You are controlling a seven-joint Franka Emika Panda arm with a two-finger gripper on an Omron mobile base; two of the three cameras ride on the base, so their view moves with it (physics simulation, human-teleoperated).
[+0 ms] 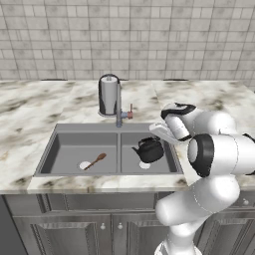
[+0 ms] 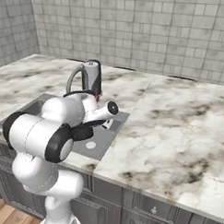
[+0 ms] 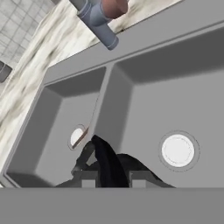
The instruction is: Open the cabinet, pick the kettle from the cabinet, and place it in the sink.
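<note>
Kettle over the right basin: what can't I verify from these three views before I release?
- Whether the kettle touches the sink floor: left base view shows no clear gap or contact.
- Kettle body and spout: hand view shows just part of them, cut off by the bottom edge.
- Kettle in the right base view: mostly behind the arm.
- Gripper contact: fingertips barely show beside the handle.
- Wooden spoon: far end hidden in the hand view by the sink's divider.

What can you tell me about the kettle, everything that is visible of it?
The kettle is small, squat, round and glossy black, with an arched handle and a short spout pointing left in the left base view. It hangs roughly upright in the right basin of the sink, over the drain. The gripper grips its handle, jaws shut on it. Whether its bottom touches the basin floor is unclear.
</note>
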